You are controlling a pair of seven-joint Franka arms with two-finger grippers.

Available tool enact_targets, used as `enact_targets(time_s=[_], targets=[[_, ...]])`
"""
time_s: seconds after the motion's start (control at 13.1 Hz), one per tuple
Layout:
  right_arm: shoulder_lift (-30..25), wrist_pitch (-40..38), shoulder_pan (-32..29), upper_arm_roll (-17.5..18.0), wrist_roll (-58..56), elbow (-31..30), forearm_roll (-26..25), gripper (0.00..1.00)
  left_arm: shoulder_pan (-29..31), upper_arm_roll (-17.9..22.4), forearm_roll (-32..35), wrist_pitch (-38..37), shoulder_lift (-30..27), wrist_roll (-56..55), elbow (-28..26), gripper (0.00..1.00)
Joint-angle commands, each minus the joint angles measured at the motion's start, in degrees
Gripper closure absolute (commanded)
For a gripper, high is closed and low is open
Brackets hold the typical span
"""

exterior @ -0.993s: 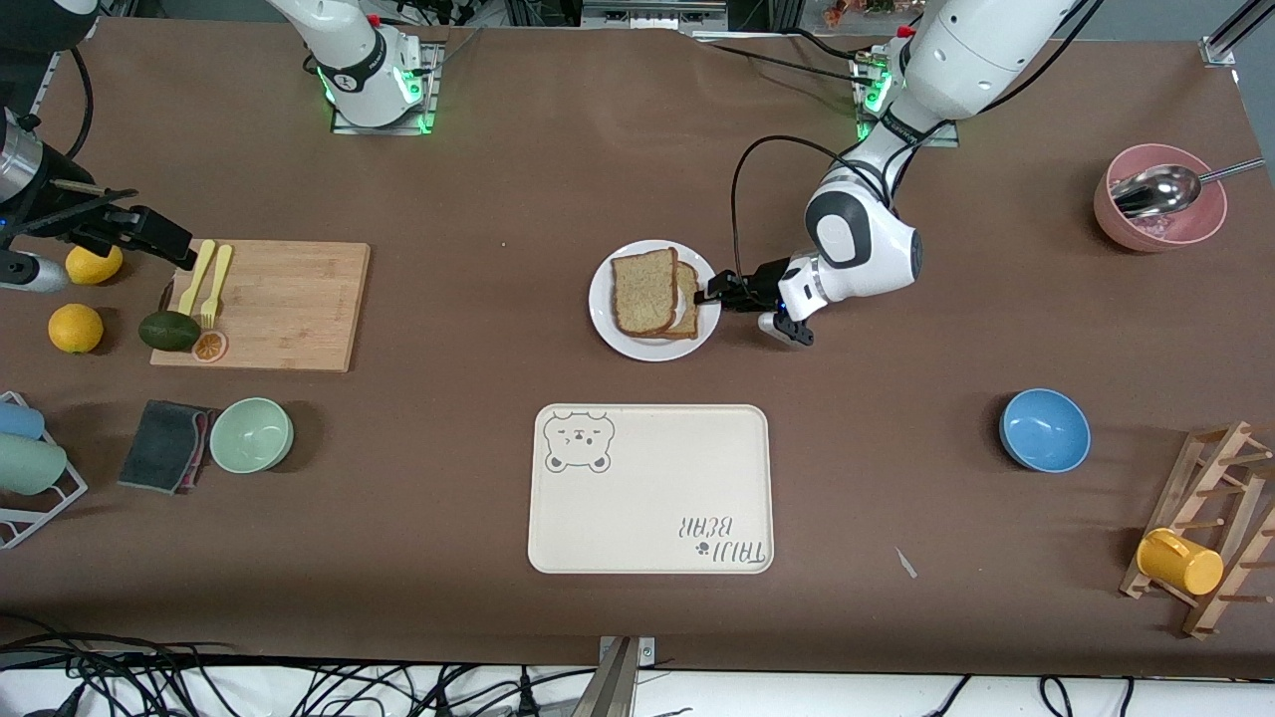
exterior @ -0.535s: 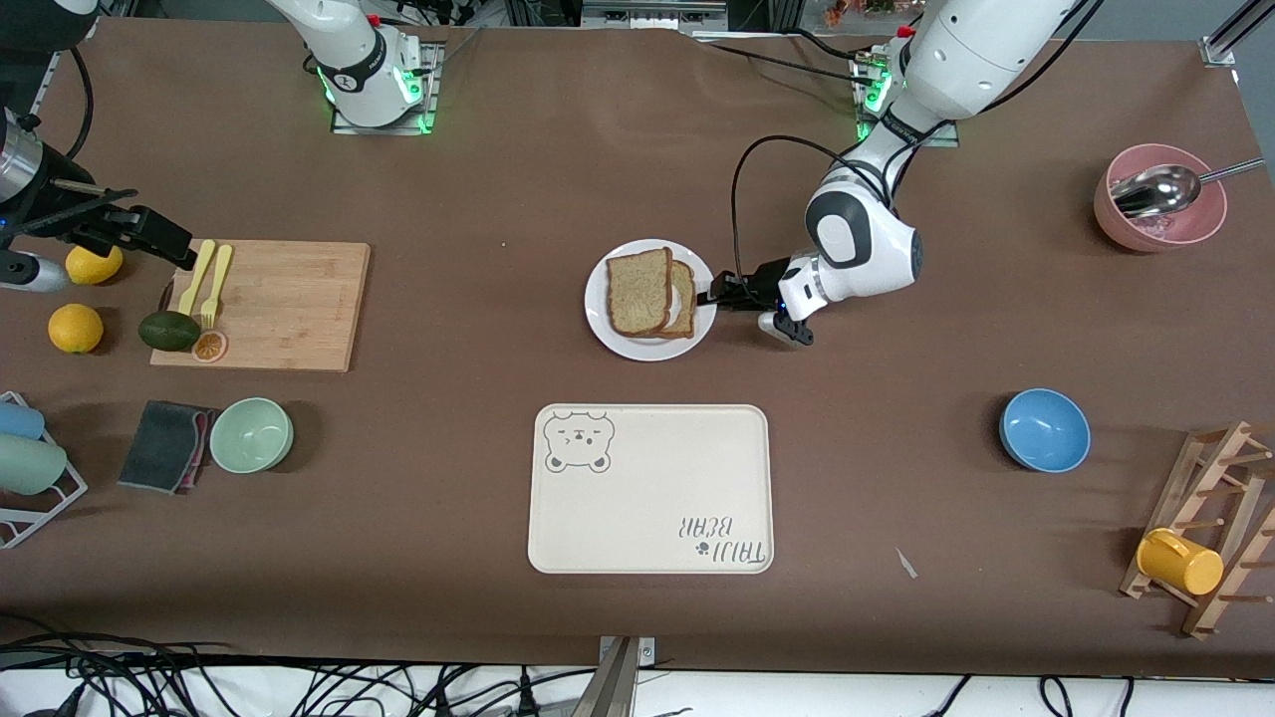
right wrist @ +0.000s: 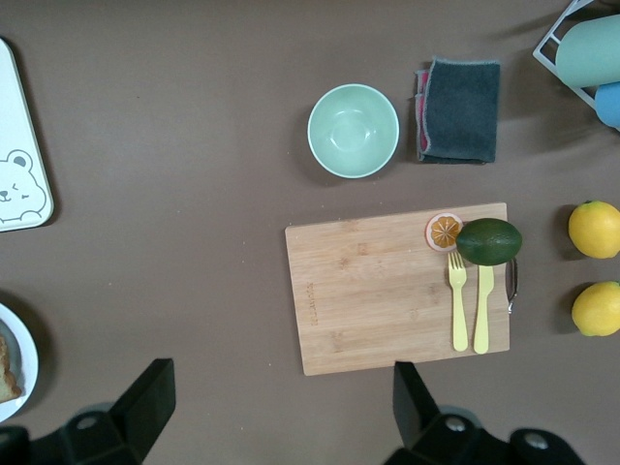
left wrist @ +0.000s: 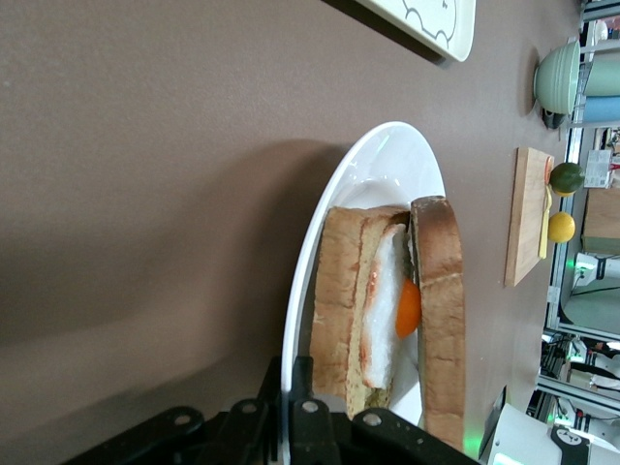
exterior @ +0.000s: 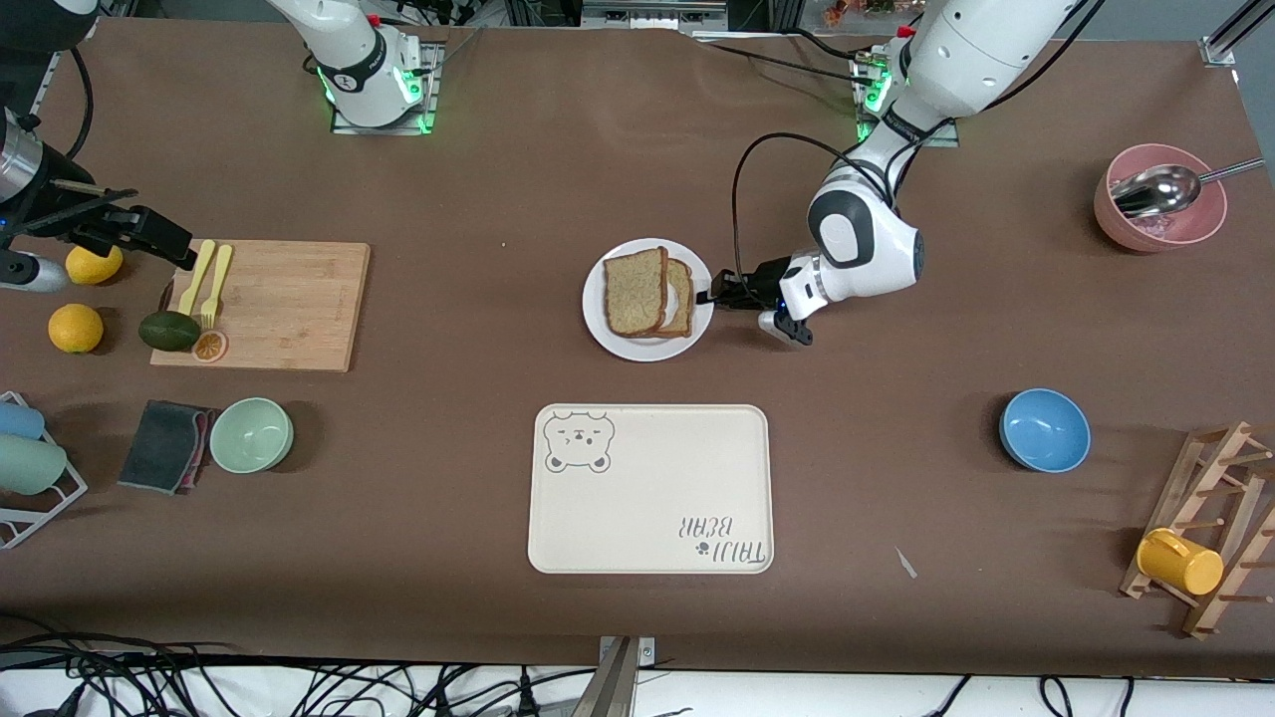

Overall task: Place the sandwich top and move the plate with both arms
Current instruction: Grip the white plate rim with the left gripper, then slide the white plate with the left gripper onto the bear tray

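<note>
The right end effector [exterior: 149, 234], at the right arm's end of the desk [exterior: 478, 179], is hanging in the air with its fingers [right wrist: 145, 397] spread wide and gripping nothing. Below it are lying the cutting board [right wrist: 397, 286], the yellow fork [right wrist: 457, 315] and the avocado [right wrist: 489, 240]. This arm is waiting, its forearm reaching in high from the edge of the front view.

Toward the middle of the desk, the plate [exterior: 610, 339] is resting directly in front of the left end effector [exterior: 709, 296]. The sandwich top [exterior: 634, 291] is lying on the egg slice [left wrist: 392, 300], shifted toward the right arm's end, so the stack is looking uneven.

The left end effector is pinching the plate's rim on the side toward the left arm's base, its fingers pressed together on the thin edge. The left arm is coming down from its base, elbow bent, wrist turned so the fingers are pointing slantwise down toward the plate.

Risks, as I judge them: a one-sided hold on a thin rim is likely tipping the plate when lifted, and the offset sandwich top could be sliding off. A sharp pull could also slip the rim out of the fingers. The right arm, being well apart, has a long reach ahead before sharing the load.
</note>
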Motion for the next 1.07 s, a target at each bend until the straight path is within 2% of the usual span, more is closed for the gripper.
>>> enact_targets(time_s=[0.0,0.69,0.99], targets=[[-0.4,-0.1,-0.3,0.0,-1.0,-0.1,0.0,0.00,0.3,-0.1,-2.8,0.6,-0.7,1.7,-0.3,1.00],[-0.3,-0.1,-0.3,0.2,-1.0,-0.1,0.0,0.01,2.1,1.2,-5.1,0.7,0.3,-2.3,7.8,1.00],[-0.5,-0.3,-0.3,0.2,-1.0,-0.1,0.0,0.00,2.1,2.9,-4.1,1.3,7.5,-7.6,19.1,1.00]])
